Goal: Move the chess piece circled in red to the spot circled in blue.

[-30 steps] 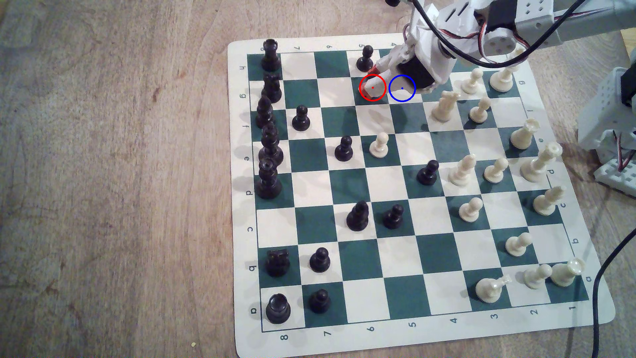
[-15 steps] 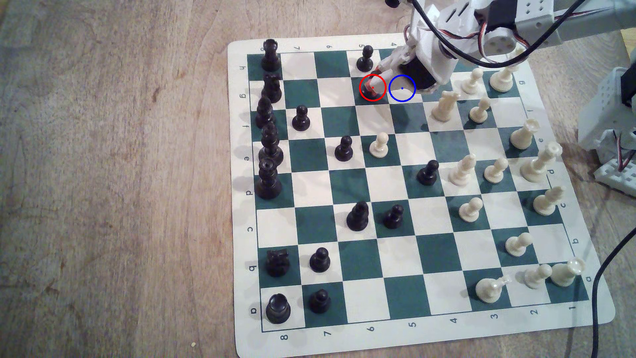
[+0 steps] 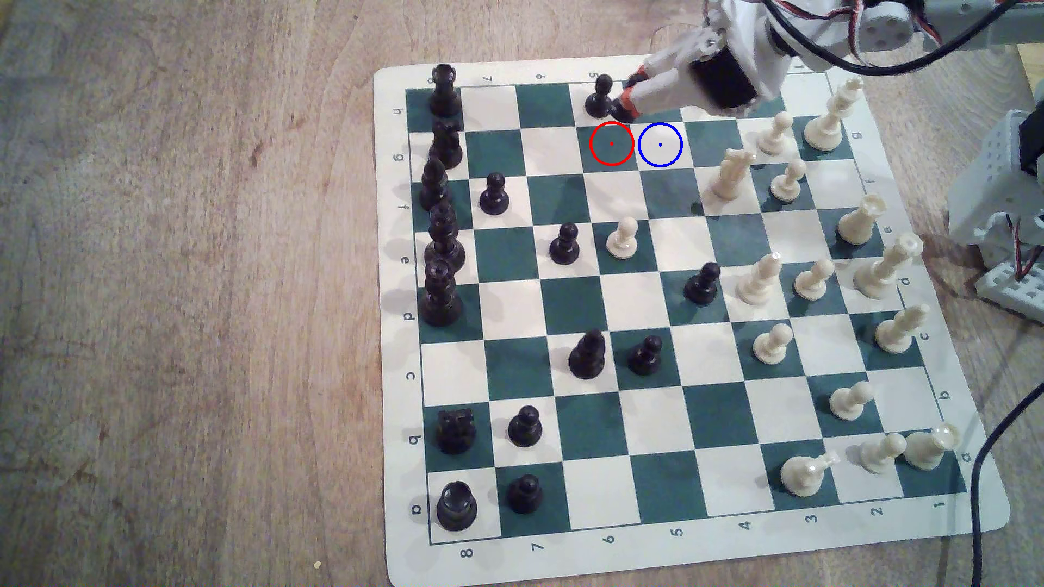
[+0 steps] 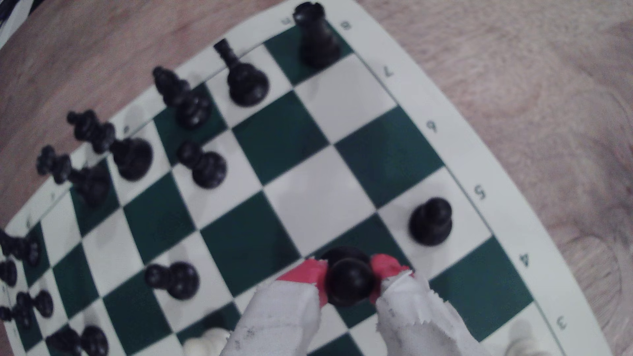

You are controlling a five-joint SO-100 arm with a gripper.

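The chess piece circled in red, a small black pawn (image 3: 621, 113), hangs above the board's far rows, clear of the red ring (image 3: 612, 144), which now marks a bare dark green square. My gripper (image 3: 628, 101) is shut on it. In the wrist view the pawn's ball head (image 4: 349, 280) sits between my two red-tipped, white-wrapped fingers (image 4: 301, 274). The spot circled in blue (image 3: 660, 144) is a bare cream square, just to the exterior view's right of the red ring and nearer the camera than the gripper.
Another black pawn (image 3: 600, 96) stands right beside the held one, on the far row. Cream pieces, a knight (image 3: 730, 172) among them, crowd the exterior view's right. Tall black pieces (image 3: 443, 90) line the board's left column. A black cable (image 3: 983, 463) trails at the right edge.
The gripper closed on the pawn in the red ring, then lifted it up and back toward the board's far edge. The red-ringed square is now bare.
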